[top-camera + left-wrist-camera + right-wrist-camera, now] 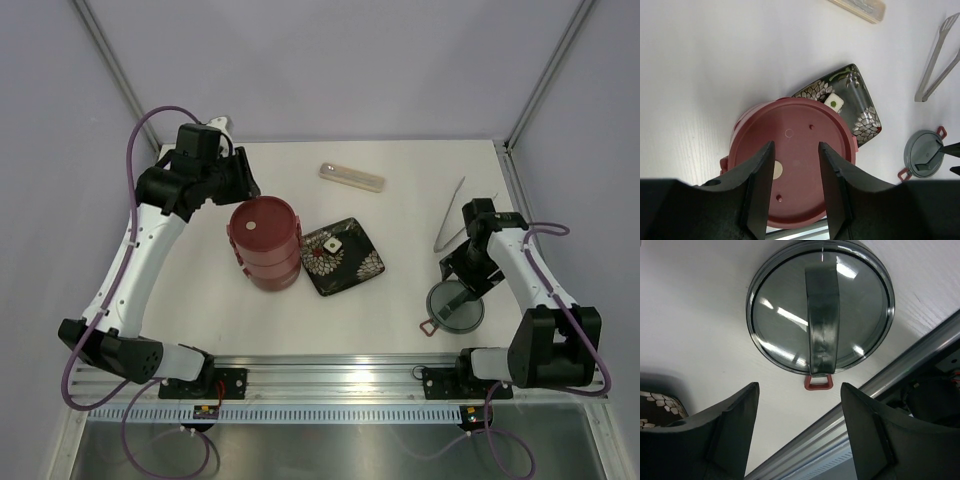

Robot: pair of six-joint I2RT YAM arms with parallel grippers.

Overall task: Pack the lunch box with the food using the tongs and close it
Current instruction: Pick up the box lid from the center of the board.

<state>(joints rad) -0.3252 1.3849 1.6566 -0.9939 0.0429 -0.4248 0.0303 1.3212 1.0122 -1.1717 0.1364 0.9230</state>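
The lunch box [265, 243] stands as a stack of dusty-red bowls left of centre, with a flat dark-red disc lid [795, 170] on top. My left gripper [796, 146] hangs open above that lid with nothing between its fingers; from above it [249, 190] sits at the stack's far-left edge. The grey handled top lid [820, 305] lies flat on the table near the front right. My right gripper [799, 387] is open above its handle, holding nothing. The silvery tongs [449, 215] lie on the table behind the right arm. A piece of sushi lies on the plate.
A black flower-patterned plate [343, 256] lies right of the stack, bearing a small white square [834, 102]. A long translucent case [351, 176] rests at the back. The metal rail of the table's near edge [875, 405] runs close beside the grey lid.
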